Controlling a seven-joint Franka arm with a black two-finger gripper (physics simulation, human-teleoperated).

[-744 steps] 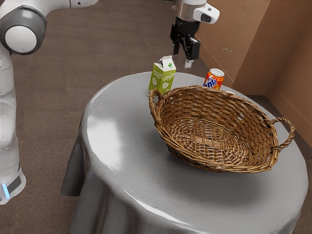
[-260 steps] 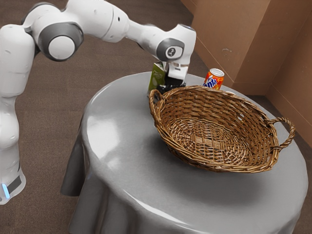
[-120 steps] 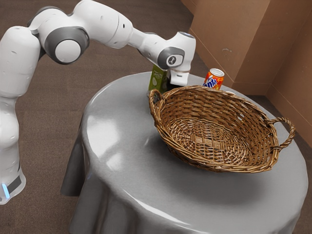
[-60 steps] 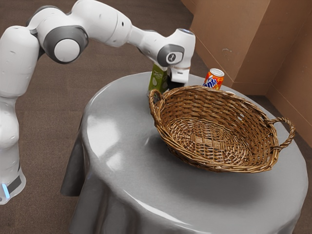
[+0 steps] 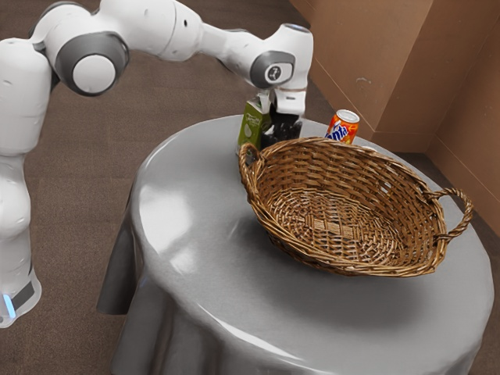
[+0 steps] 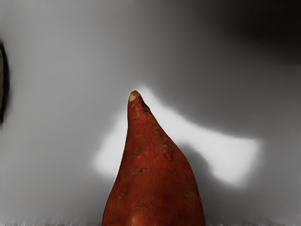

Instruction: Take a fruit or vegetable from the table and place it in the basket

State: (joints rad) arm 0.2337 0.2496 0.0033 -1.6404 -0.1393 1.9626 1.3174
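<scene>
Close beside carton (image 5: 251, 126), behind basket rim (image 5: 312, 141), end effector (image 5: 283, 130) at sweet potato (image 6: 153, 179); can't tell its grip.

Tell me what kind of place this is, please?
Probably a room indoors, maybe a dining corner. There's a round table with a shiny grey cover hanging down its side, a brown floor that looks like carpet, and a plain tan wall behind.

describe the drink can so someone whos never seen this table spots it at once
On the round grey table, find the big wicker basket. Just past its far rim, in the exterior view, stands the drink can, orange with a silvery top. It is round, unlike the green, flat-sided carton nearby.
</scene>
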